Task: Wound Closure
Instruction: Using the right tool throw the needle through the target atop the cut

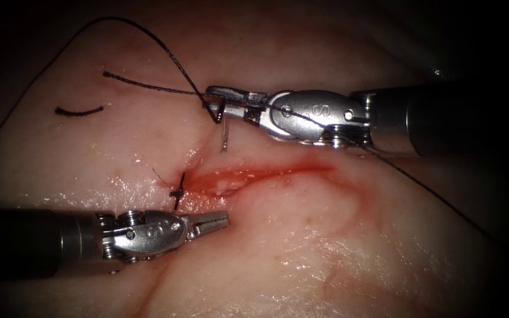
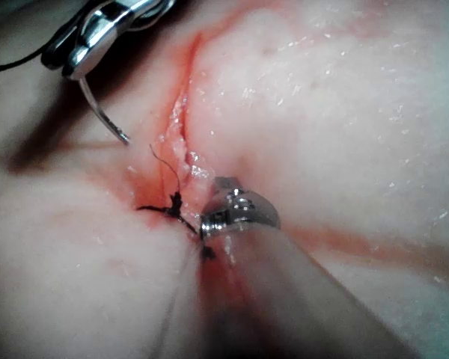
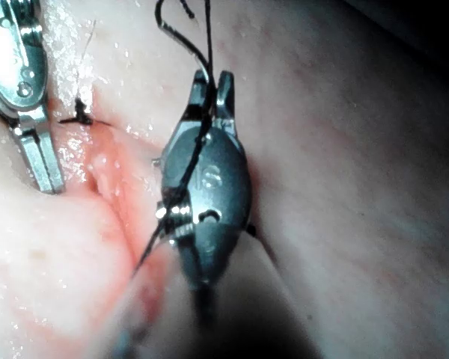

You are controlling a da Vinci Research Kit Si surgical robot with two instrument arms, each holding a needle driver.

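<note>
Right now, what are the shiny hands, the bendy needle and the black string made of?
Right hand, shut on the needle, and left hand, holding nothing: polished metal, by the bright glints. The needle looks like thin steel, grey and gleaming, its tip in the tissue. The thread looks like dull black fibre, perhaps braided.

Glossy, wet-looking tissue; both tools, left and right, are polished metal; the thread is dark and matt.

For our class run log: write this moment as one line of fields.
right tool: shut on needle, tip in tissue | left tool: shut, holds nothing | thread: trails from needle | cut: one knot at left end
</note>
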